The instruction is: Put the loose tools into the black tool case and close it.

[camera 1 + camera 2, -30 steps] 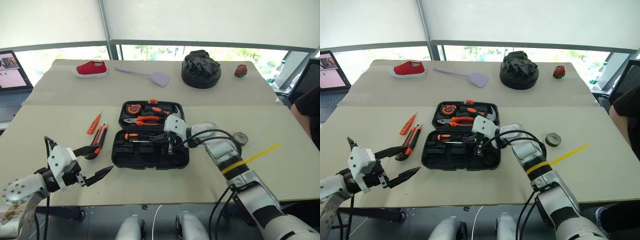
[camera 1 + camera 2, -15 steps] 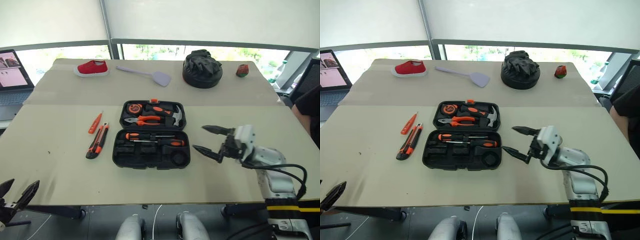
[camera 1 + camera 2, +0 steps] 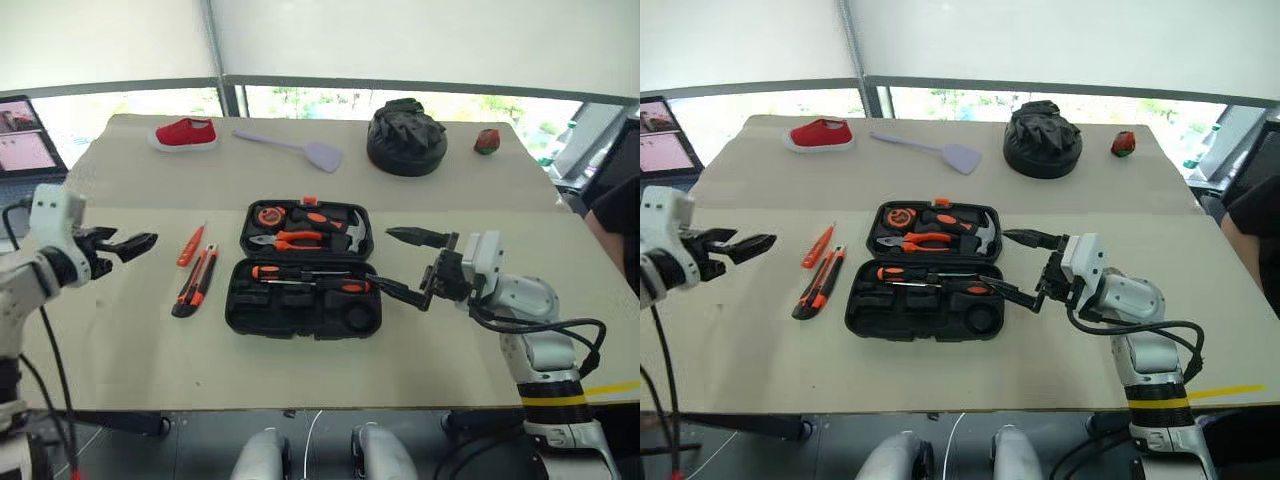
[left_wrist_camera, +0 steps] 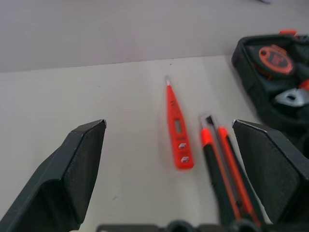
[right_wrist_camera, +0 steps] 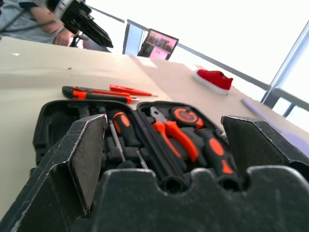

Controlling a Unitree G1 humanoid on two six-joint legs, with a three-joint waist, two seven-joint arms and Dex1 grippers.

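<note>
Lying loose beside the open black tool case (image 3: 300, 290): one slim orange screwdriver (image 3: 189, 245), one utility knife (image 3: 194, 282); both my grippers gape wide, empty.

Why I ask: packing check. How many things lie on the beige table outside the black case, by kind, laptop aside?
Hand tools: 2, slim all-orange screwdriver and orange-and-black utility knife
Kitchen utensils: 1, lilac plastic spatula
Shoes: 1, red canvas shoe
Fabric heaps: 1, round black fabric mound
Small red-and-green objects: 1
Rolls of tape: 1, by the right arm
Total: 7
</note>
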